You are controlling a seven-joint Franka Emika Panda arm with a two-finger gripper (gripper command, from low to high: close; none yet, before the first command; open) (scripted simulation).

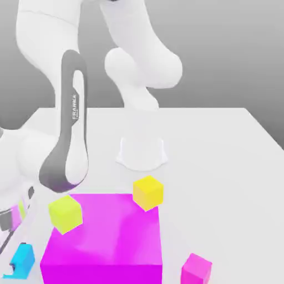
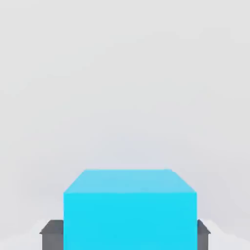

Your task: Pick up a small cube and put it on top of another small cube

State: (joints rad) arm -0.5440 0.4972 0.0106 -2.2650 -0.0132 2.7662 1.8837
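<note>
Hand view: the gripper [image 2: 130,234], its dark fingers [image 2: 51,233] pressed to both sides of the cyan cube [image 2: 130,207], grips it; fingertips are cut off. Exterior view: that cube sits partly hidden left of the large magenta block [image 1: 105,241].

From my console I see a big magenta block [image 1: 102,238] resting on the white table [image 1: 222,144], close beside the fingers [image 2: 51,233] toward the exterior view's right, the pale tabletop spreading out beyond them.
</note>
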